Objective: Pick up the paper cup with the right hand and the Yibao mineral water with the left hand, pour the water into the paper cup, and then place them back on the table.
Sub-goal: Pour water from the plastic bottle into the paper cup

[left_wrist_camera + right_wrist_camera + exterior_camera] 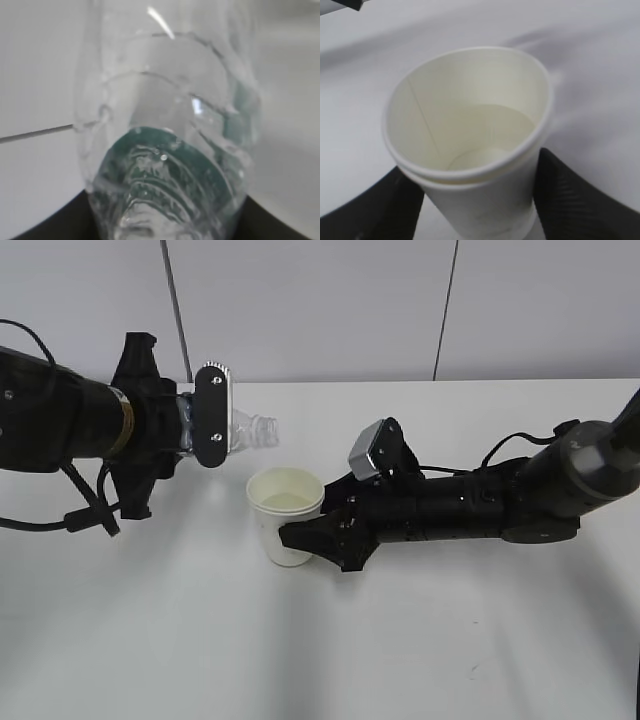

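White paper cup (286, 515) with cream inside, clear bottle (250, 430) with green label, white table (420, 640)

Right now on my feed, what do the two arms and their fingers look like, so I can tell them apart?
Both are matte black tube arms. The left hand has a brass-coloured ring on its thick forearm, loose black cables, and a flat black finger plate with silver screws. The right hand carries a silver-grey camera block on its wrist, black cabling behind it, and black, weave-textured fingers.
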`<state>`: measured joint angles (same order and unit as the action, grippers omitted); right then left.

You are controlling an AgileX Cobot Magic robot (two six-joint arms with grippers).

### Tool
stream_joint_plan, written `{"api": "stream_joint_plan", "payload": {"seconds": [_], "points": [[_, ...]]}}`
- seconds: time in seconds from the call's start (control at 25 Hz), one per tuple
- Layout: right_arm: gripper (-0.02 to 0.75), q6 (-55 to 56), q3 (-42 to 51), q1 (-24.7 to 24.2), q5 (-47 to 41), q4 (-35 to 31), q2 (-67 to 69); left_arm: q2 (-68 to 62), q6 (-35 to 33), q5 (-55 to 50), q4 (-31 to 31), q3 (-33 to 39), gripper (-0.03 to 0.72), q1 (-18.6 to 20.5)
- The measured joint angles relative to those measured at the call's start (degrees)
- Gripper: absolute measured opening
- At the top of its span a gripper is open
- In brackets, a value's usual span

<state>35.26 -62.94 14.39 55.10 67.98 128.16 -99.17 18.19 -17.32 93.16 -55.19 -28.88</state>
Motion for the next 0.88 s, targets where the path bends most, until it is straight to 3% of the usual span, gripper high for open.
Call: {"api": "stream_joint_plan", "payload": {"seconds": [0.48, 0.88], "points": [[0.512, 0.00, 0.00, 0.00, -0.40, -3.71, 0.00, 0.00, 26.45, 0.13, -0.37, 0.00, 0.338, 0.00], [0.512, -0.85, 0.00, 0.00, -1.63, -9.95, 0.00, 0.00, 42.67, 1.52, -0.39, 0.00, 0.338, 0.00]]}}
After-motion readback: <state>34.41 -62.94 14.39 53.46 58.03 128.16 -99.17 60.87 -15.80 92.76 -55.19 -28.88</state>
